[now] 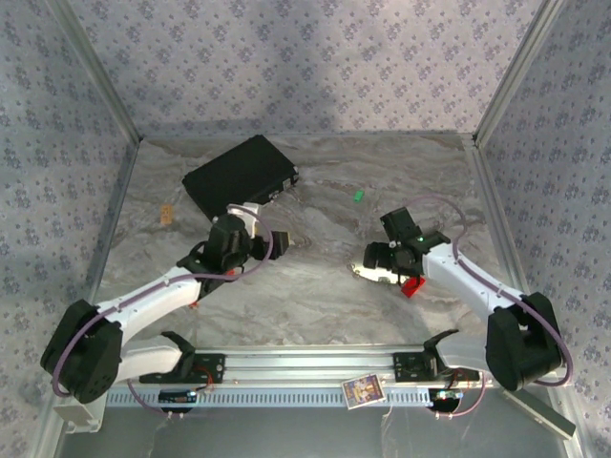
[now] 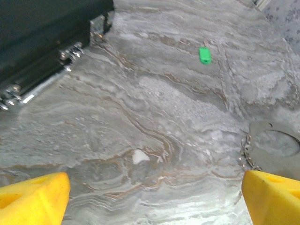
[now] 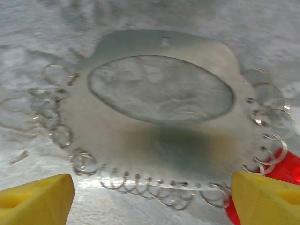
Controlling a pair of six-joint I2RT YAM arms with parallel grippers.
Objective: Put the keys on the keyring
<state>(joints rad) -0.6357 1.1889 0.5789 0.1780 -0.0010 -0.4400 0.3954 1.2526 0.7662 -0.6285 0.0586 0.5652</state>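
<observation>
We see the keyring [image 3: 159, 145], a flat metal plate edged with small loops, lying right of the surface's centre, towards its near edge, under the right gripper [image 3: 150, 201], whose fingers spread wide and empty. The left gripper [image 2: 154, 199] likewise stands wide, holding nothing. One green key [image 2: 205, 55] lies nearer the far edge.

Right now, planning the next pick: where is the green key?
Top view: the green key lies right of centre on the table, right of the black box and beyond the keyring.

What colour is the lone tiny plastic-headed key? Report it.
The tiny plastic-headed key is green; left wrist view shows it best.
</observation>
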